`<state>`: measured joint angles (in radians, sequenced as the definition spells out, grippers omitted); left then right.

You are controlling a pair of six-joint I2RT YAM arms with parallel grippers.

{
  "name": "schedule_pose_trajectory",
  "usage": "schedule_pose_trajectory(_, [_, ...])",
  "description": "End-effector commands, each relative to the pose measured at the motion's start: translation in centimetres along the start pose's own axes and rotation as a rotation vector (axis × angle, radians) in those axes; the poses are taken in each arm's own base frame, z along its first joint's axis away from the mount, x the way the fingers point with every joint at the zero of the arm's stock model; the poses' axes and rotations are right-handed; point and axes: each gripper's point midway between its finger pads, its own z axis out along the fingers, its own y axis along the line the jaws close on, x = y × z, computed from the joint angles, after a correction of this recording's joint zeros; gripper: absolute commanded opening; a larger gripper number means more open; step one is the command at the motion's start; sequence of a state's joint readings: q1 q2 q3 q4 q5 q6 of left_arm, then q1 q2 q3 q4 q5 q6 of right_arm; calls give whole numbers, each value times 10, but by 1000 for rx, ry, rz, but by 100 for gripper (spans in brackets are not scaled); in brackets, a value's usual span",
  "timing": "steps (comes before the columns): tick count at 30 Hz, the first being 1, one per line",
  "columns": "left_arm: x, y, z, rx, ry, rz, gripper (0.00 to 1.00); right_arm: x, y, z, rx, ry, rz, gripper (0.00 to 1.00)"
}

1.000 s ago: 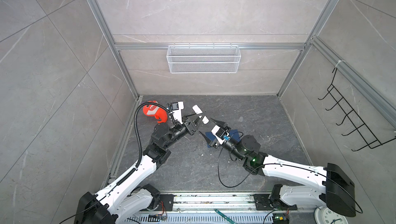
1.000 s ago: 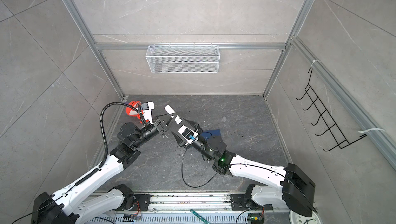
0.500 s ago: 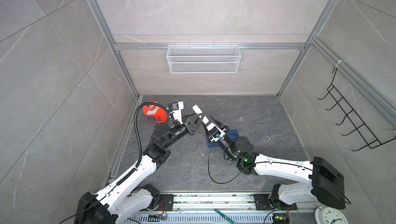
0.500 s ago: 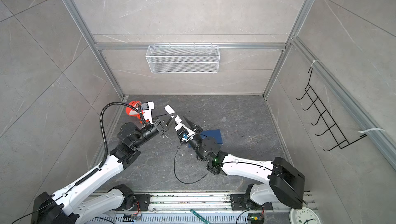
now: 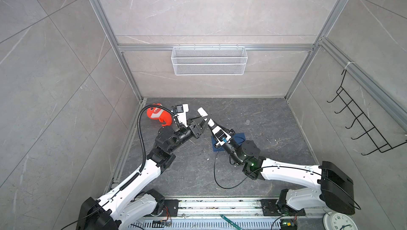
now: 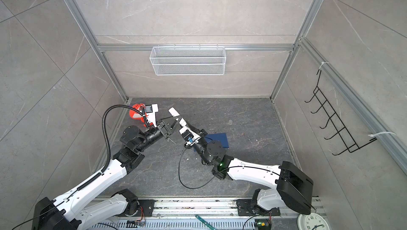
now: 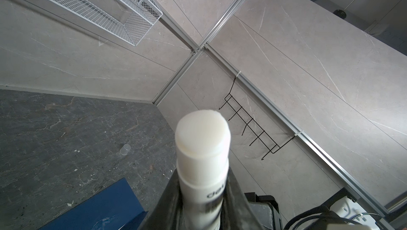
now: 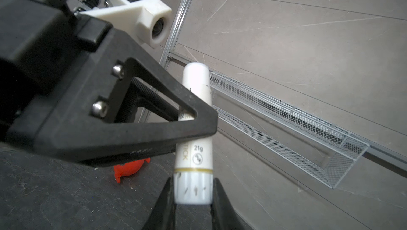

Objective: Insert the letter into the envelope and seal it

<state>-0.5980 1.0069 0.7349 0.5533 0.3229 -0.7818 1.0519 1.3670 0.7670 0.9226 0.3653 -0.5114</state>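
- Left end effector (image 5: pixel 204 121): closed on the barrel of the white glue stick (image 5: pixel 202 112), gripping it near mid-length. The stick is tilted and held clear of the surface (image 5: pixel 253 107).
- In the left wrist view, the uncapped glue end of the stick (image 7: pixel 202 134) projects beyond the left end effector (image 7: pixel 203 195).
- Right end effector (image 5: pixel 211 125): closed on the knob end of the same glue stick. In the right wrist view, its fingers (image 8: pixel 167 198) press against the base of the stick (image 8: pixel 195 158) from either side.
- Both end effectors hold one stick, and the left fingertip (image 8: pixel 204 125) crosses the barrel above the right grip.
- Envelope (image 5: pixel 239 135): dark navy, lying on the surface and partly covered by the right wrist in both top views (image 6: pixel 220 138). It sits just below the two end effectors.
- Orange-red object (image 5: pixel 157 116): on the surface near the rear left corner, behind the left wrist.
- Small translucent cap (image 5: pixel 247 122): on the surface, apart from the envelope.
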Motion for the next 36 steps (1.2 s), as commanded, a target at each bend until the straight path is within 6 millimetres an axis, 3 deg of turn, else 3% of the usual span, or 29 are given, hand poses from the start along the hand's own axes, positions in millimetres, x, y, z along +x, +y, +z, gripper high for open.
schedule_pose_trajectory(1, [-16,-18,-1,45,-38,40,0,-28,-4,2,-58,-46,144,6])
schedule_pose_trajectory(8, [-13,-16,-1,41,-35,49,0,-27,-16,5,-251,-1,543,5])
schedule_pose_trajectory(11, [-11,-14,0,36,-30,44,0,-27,-13,6,-298,11,572,7])
schedule_pose_trajectory(14, [-12,-14,0,35,-32,30,0,-28,-12,4,-307,2,501,24])
schedule_pose_trajectory(18, [-16,-10,0,9,-49,-34,0,-23,-15,-5,-231,-25,337,53])
schedule_pose_trajectory(22, [-19,-2,1,-29,-65,-172,0,-23,-18,-19,-99,-110,136,66])
schedule_pose_trajectory(28, [-16,1,5,-32,-55,-358,0,-23,-26,-24,16,-178,83,66])
schedule_pose_trajectory(36, [-13,0,5,-29,-34,-372,0,-16,-28,-12,67,-160,113,58])
